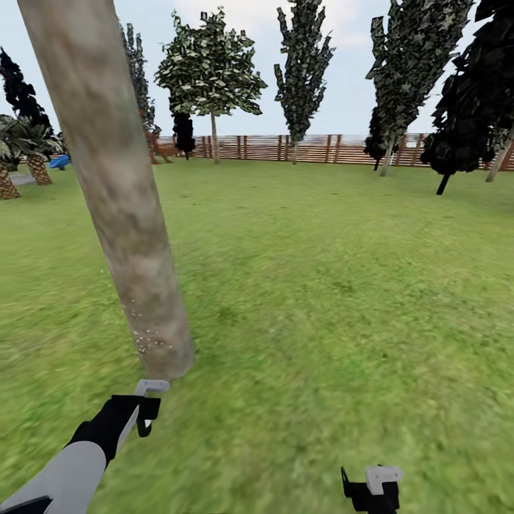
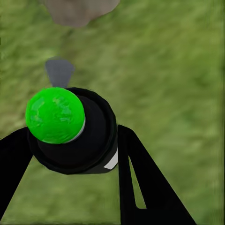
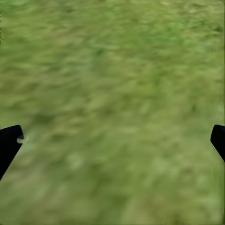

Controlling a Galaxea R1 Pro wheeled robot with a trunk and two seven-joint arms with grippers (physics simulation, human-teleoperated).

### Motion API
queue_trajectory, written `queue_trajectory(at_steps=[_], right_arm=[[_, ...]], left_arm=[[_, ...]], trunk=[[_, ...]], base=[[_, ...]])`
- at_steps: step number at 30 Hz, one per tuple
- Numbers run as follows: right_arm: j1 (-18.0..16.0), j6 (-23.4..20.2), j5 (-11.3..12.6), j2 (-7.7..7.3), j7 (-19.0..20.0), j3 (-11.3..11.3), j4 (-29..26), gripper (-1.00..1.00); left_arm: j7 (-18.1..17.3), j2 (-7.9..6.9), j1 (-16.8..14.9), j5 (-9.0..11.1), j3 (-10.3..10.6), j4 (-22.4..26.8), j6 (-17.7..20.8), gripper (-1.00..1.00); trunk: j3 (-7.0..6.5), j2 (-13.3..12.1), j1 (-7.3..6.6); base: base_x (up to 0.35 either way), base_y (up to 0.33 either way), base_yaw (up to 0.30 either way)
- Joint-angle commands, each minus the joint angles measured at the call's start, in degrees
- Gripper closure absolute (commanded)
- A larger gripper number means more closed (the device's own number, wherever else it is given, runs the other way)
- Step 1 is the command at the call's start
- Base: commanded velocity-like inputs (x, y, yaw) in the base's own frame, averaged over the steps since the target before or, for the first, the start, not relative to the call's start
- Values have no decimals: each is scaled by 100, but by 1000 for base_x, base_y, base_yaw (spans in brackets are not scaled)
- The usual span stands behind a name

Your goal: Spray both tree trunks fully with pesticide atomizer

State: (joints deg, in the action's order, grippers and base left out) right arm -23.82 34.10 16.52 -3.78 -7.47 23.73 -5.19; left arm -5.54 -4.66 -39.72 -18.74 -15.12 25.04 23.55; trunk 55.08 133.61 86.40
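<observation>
Our left gripper (image 2: 70, 145) clasps the pesticide atomizer (image 2: 75, 129) near the tree trunk (image 1: 121, 200); our right gripper (image 3: 112, 140) gapes wide over lawn (image 1: 321, 285)

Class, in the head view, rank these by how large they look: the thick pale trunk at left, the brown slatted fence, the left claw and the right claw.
1. Thick pale beige tree trunk, though nearness enlarges it.
2. Brown slatted wooden fence, a thin distant band.
3. Left claw.
4. Right claw, cut off by the picture's edge, so its rank against the left claw is unsure.
</observation>
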Motion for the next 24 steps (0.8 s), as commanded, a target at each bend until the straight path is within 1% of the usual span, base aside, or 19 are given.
queue_trajectory(at_steps=[1, 4, 8, 20, 24], right_arm=[[-1, 0, 0, 0, -4, 0, 0, -100], [0, 0, 0, 0, -7, 0, 0, -100], [0, 0, 0, 0, -8, 0, 0, -100], [0, 0, 1, 3, 0, 0, 1, -100], [0, 0, 1, 8, 0, 0, 0, -100]], left_arm=[[0, 0, 0, 1, 0, 0, 0, 100], [0, 0, -1, 2, 0, 0, 0, 100], [0, 0, 0, 2, -4, 0, 0, 100], [6, -32, -1, 3, -9, 0, 0, 100], [8, -35, -2, 96, -2, 8, 0, 100]], trunk=[[0, 0, 0], [0, 0, 0], [0, 0, 0], [0, 0, 0], [0, 0, 0]], base=[[0, -275, 271], [4, -275, 260], [29, -275, 173], [34, -275, 11], [0, -275, 162]])
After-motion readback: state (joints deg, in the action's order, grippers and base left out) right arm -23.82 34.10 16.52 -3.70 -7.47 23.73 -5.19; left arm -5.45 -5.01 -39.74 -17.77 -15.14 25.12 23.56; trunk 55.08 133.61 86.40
